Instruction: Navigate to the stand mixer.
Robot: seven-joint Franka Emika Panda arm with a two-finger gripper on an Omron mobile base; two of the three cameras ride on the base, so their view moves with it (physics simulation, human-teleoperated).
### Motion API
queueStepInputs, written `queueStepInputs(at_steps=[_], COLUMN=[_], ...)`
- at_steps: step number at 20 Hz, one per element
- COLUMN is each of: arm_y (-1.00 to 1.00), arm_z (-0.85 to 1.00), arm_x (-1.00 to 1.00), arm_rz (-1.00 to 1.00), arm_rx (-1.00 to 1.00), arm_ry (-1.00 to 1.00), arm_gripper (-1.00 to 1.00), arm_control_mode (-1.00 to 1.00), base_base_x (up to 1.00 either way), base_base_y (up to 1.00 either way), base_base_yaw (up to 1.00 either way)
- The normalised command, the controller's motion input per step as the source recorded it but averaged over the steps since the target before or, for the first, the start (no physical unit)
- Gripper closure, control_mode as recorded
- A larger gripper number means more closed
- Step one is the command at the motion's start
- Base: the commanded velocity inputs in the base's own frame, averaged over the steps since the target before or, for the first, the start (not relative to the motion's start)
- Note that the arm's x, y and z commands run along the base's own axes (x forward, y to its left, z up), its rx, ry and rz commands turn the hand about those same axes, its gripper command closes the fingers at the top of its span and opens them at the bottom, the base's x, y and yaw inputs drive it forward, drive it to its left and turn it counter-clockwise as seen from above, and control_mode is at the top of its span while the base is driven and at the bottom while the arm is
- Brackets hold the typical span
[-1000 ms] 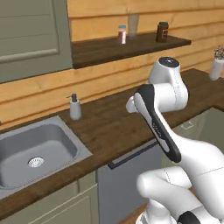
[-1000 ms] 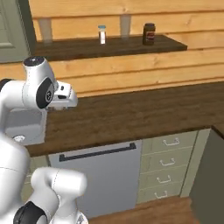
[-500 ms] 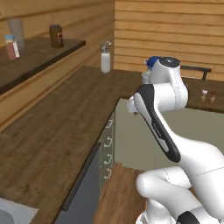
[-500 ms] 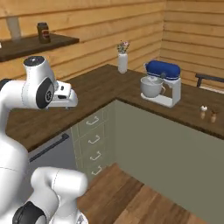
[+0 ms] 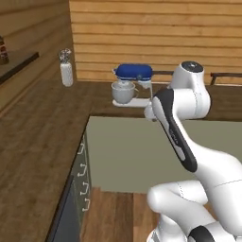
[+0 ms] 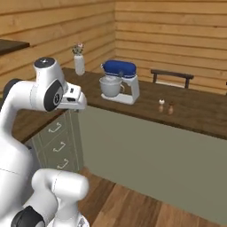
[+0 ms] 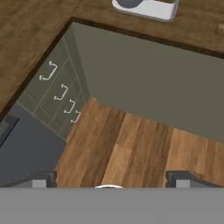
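Note:
The stand mixer (image 5: 132, 85), with its blue head, metal bowl and pale base, stands on the wooden counter straight ahead across the corner in the left base view. In the right base view the stand mixer (image 6: 119, 82) sits about at the centre. Its pale base (image 7: 148, 8) just shows at the top edge of the hand view. My gripper (image 7: 111, 180) hangs over the wooden floor with its fingertips (image 7: 41, 179) far apart, open and holding nothing. The arm is folded close to my body, well short of the mixer.
A white flower vase (image 6: 79, 60) stands in the counter corner left of the mixer. Two small shakers (image 6: 166, 107) sit to its right. Grey drawers (image 7: 61, 94) and a plain grey counter front (image 6: 155, 155) bound the wooden floor (image 7: 131, 148) between me and the mixer.
The whole picture has shifted as the base turned and drove: the sink and shelf wall have slid away left, and the mixer counter is now ahead and larger. The arm has swung slightly to the right.

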Motion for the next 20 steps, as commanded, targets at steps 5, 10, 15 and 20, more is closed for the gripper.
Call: queueStepInputs(at_steps=[5, 10, 15, 20], arm_y=[0.00, 0.00, 0.00, 0.00], arm_z=[0.00, 0.00, 0.00, 0.00], arm_x=[0.00, 0.00, 0.00, 0.15], arm_rz=[0.00, 0.00, 0.00, -0.02], arm_rx=[0.00, 0.00, 0.00, 0.00], arm_ry=[0.00, 0.00, 0.00, 0.01], arm_gripper=[-1.00, -1.00, -1.00, -1.00], arm_control_mode=[1.00, 1.00, 1.00, -1.00], base_base_x=[1.00, 0.96, 0.81, 0.52], base_base_y=[0.00, 0.06, 0.43, 0.28], base_base_yaw=[-0.06, -0.11, -0.22, -0.13])
